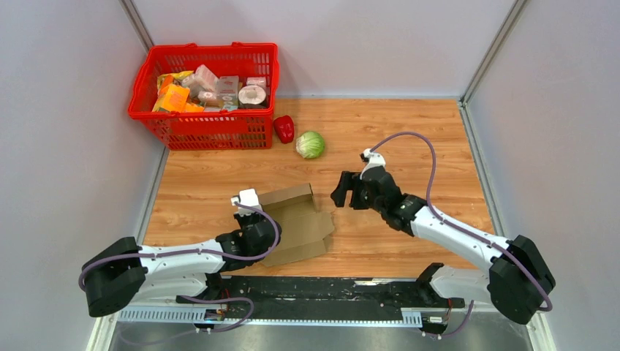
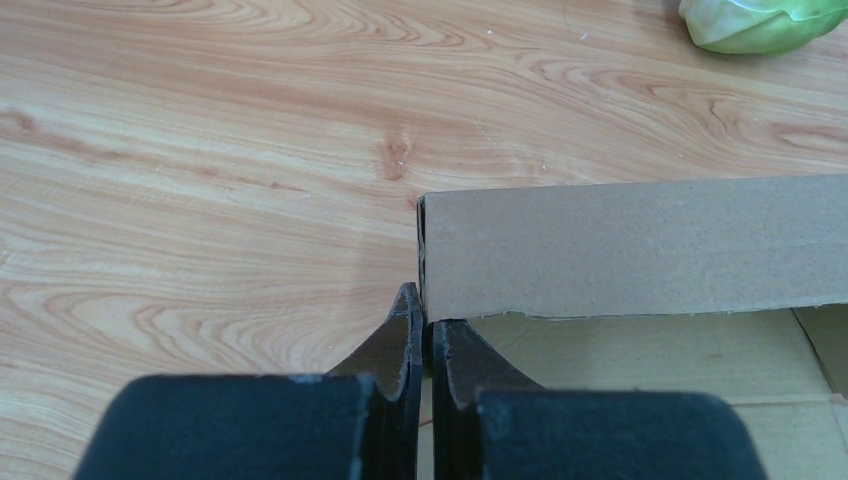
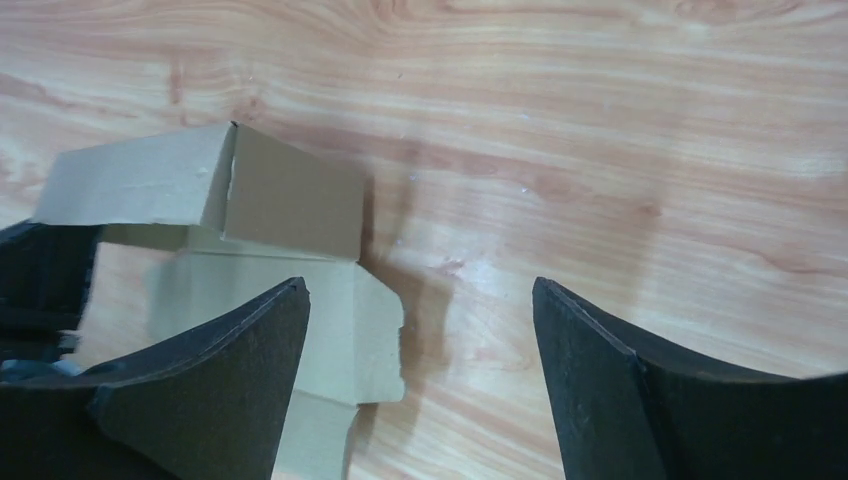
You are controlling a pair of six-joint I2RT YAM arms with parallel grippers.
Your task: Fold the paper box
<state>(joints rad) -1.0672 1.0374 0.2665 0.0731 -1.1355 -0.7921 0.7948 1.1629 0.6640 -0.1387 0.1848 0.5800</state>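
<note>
Your left arm (image 1: 183,257) lies low, reaching from its base at the left toward the middle of the table. Your left gripper (image 2: 425,318) has its 2 fingers pressed almost together, pinching the edge of the paper box (image 2: 620,245). Your right arm (image 1: 457,235) stretches inward from the right. Your right gripper (image 3: 420,290) hangs above the table with its 2 fingers spread wide, holding nothing.

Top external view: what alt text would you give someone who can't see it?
On a wooden table, the left gripper pinches the edge of a part-folded brown paper box, while the right gripper hovers open beside it. A red basket of packages, a red pepper and a green cabbage sit at the far side.
</note>
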